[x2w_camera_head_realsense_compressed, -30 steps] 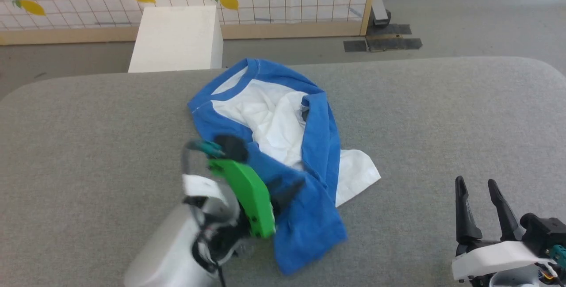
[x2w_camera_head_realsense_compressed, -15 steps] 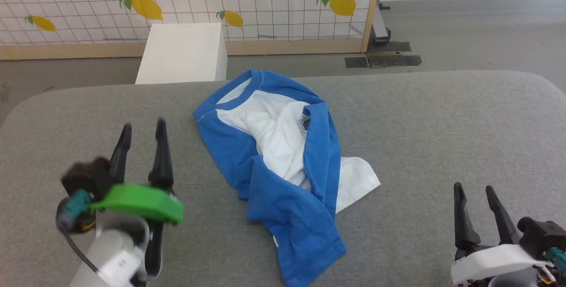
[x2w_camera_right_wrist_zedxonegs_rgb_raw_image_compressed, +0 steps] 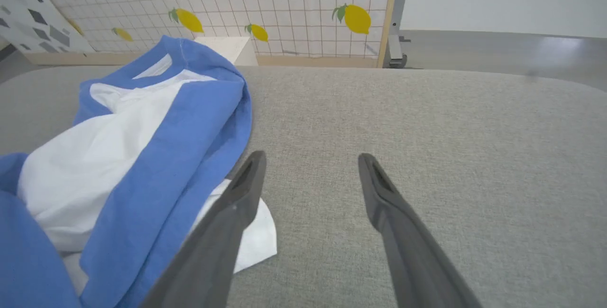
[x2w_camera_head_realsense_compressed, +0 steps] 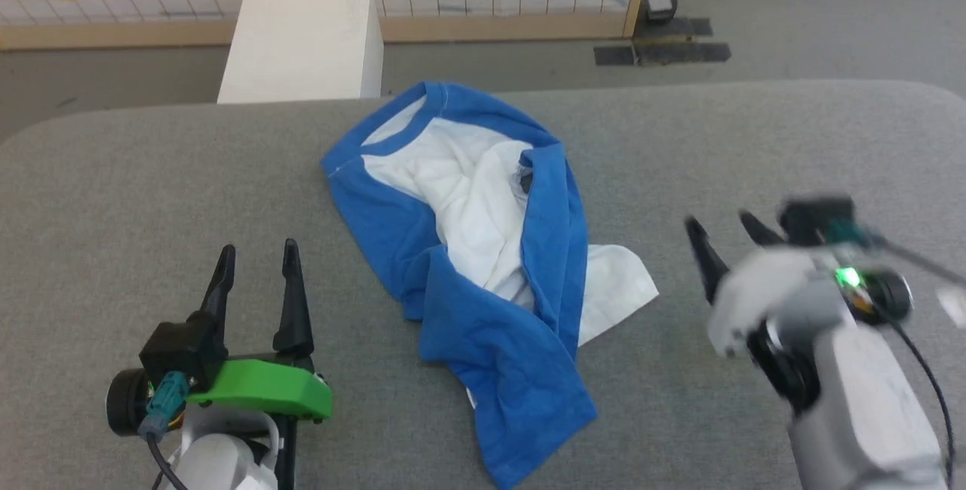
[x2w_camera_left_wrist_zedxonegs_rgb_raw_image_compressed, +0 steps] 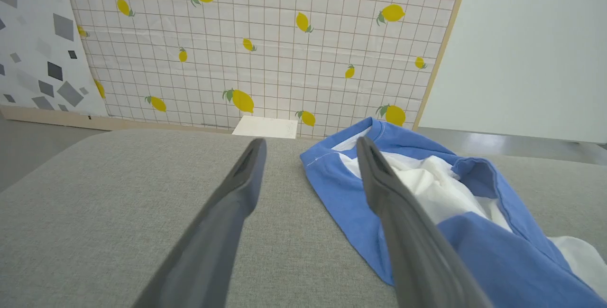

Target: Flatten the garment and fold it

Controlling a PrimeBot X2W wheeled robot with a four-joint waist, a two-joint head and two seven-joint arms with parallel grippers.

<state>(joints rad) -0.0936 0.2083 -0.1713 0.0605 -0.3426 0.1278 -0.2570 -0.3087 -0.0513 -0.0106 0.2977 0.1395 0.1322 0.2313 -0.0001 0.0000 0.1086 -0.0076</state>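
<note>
Moved: right jaws up beside shirt (x2w_camera_head_realsense_compressed: 545,248) | left jaws and right both wide open, empty | I should pinch hem corner (x2w_camera_head_realsense_compressed: 625,290), pull outward.

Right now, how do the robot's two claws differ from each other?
The left claw has a green shell; the right claw has a white one. The left claw looks sharp, the right claw blurred. Both are open, empty, and flank the garment without touching it.

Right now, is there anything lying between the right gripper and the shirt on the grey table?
Nothing visible does. Bare grey table separates the right gripper, jaws open, from the garment, whose white corner lies nearest to it.
</note>
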